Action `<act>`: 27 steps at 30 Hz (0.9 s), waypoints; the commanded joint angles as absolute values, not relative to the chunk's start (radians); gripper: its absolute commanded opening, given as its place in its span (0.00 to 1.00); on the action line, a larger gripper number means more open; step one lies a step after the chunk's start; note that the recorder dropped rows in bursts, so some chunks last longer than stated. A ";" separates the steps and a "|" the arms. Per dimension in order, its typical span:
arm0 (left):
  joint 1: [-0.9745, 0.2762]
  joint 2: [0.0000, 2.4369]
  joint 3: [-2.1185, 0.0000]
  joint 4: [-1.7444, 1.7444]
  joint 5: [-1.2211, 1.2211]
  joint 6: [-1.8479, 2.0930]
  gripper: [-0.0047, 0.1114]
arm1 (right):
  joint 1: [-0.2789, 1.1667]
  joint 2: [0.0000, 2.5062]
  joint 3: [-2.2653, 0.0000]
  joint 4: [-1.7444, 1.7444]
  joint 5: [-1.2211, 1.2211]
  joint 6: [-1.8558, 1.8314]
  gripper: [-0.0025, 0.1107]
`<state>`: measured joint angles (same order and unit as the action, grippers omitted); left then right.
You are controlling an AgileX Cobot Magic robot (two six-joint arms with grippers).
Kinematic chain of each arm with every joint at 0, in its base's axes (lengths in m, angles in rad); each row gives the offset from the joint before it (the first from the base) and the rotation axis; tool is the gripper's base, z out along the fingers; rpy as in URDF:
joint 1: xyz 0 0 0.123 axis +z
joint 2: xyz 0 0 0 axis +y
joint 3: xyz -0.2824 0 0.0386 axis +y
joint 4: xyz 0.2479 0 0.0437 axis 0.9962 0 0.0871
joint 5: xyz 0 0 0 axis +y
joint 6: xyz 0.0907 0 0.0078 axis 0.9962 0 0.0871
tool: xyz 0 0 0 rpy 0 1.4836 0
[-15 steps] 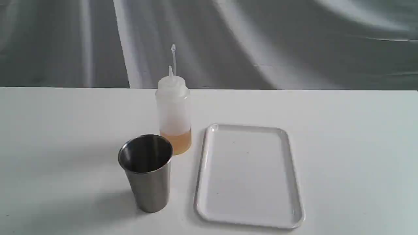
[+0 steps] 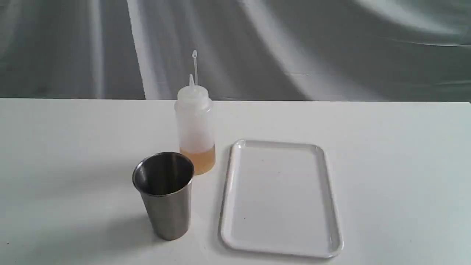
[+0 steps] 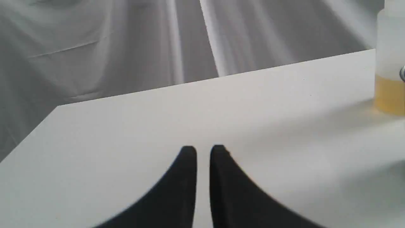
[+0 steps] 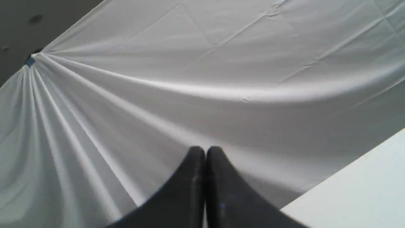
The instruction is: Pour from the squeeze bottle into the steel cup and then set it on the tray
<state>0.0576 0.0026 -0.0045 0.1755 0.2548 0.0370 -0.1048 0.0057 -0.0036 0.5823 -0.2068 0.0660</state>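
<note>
- The translucent whitish plastic squeeze bottle (image 2: 195, 125) with a cone nozzle is shown upright on the white table (image 2: 404, 165), left of centre in the exterior view. Amber liquid fills only its base, and the thin cap strap stands up beside the nozzle.
- The tapered brushed stainless-steel cup (image 2: 165, 198) is placed upright in the lower left-centre, in front of the bottle and slightly to its left. Its rim overlaps the bottle's lower left corner in the picture; whether the two touch cannot be told.
- The flat white rectangular plastic tray (image 2: 276, 143) with rounded corners and a low rim lies at lower centre-right. It sits just beside the bottle and the cup and is apart from both. Nothing is seen on it.
- Draped grey cloth (image 2: 331, 48) fills the upper part of the frame behind the table's far edge.
- No arm is seen in the exterior view, and nothing stands over the bottle, cup or tray.
- The left gripper (image 3: 203, 150) is shown at the lower centre of the left wrist view, over bare table. Its black fingers are parted by a narrow slit and nothing is held. The bottle (image 3: 390, 63) is cut off at the right edge, well apart.
- The right gripper (image 4: 205, 150) is seen with its fingers pressed together and empty, set against the cloth. A table corner (image 4: 364, 190) shows at lower right.
</note>
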 commanded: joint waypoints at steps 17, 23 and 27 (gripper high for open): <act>0.060 0.000 0.000 0.175 0.242 0.030 0.11 | -0.071 0.000 -0.135 0.243 -0.151 0.320 0.02; 0.060 0.000 0.000 0.175 0.242 0.030 0.11 | -0.067 0.160 -0.350 0.022 -0.020 0.323 0.02; 0.060 0.000 0.000 0.175 0.242 0.030 0.11 | -0.067 0.253 -0.449 -0.022 -0.019 0.318 0.02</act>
